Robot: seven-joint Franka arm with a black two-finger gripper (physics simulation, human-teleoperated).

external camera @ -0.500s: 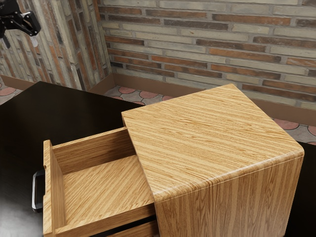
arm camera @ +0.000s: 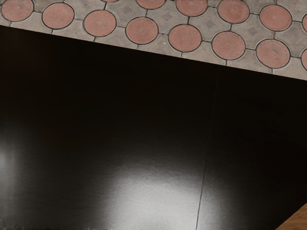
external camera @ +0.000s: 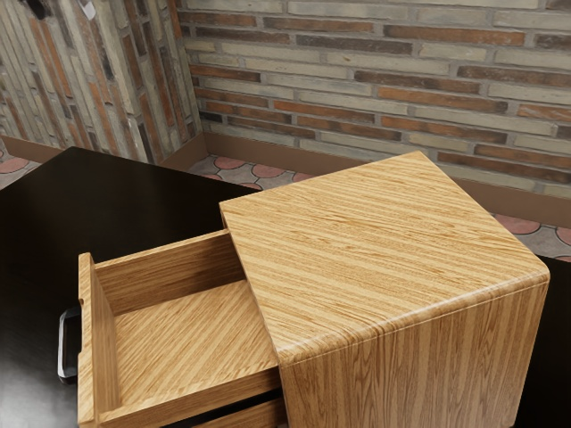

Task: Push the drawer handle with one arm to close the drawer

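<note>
One gripper [external camera: 62, 8], at the exterior view's upper left edge: two fingertips, seemingly spread apart. One black table [external camera: 134, 196]. One wooden cabinet [external camera: 393, 259], upon it. One upper drawer [external camera: 187, 330], pulled out; one handle [external camera: 62, 348], on its front.

Exterior view: pincer [external camera: 62, 9] cropped by top edge above fingertips; drawer [external camera: 187, 339] and cabinet [external camera: 410, 374] cropped by bottom edge; counter [external camera: 134, 201] cropped at left.
</note>
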